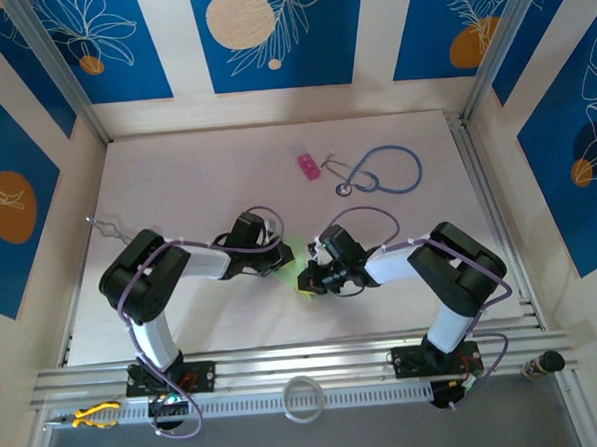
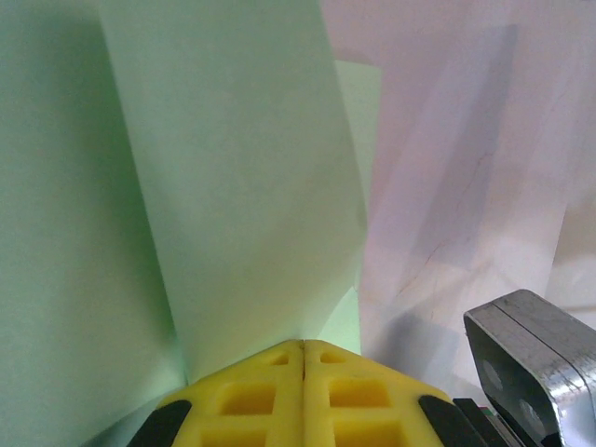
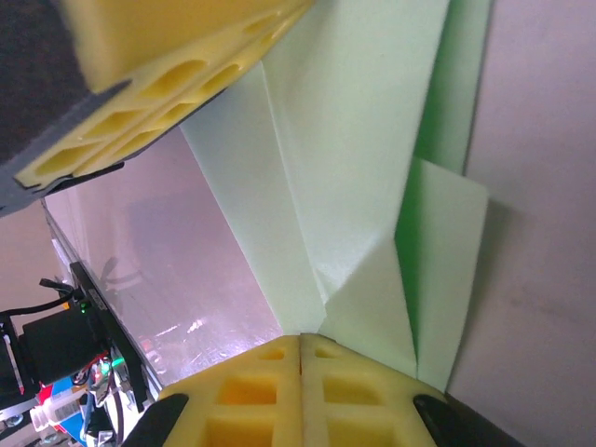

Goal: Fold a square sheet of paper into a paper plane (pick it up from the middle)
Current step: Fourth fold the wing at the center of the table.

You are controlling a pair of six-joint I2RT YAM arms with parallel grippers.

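The light-green sheet of paper hangs between my two grippers at the middle of the table, just above its surface. It is folded into long layered flaps with a centre crease, in the shape of a paper plane. My left gripper is shut on one end of it, and the paper rises straight out of the closed yellow fingertips. Facing it, my right gripper is shut on the other end, where the folds meet at its fingertips. The left gripper's yellow fingers show in the right wrist view.
A small pink block and a blue stethoscope lie at the back of the white table. A white ring and a yellow tool sit on the near rail, between and beside the arm bases.
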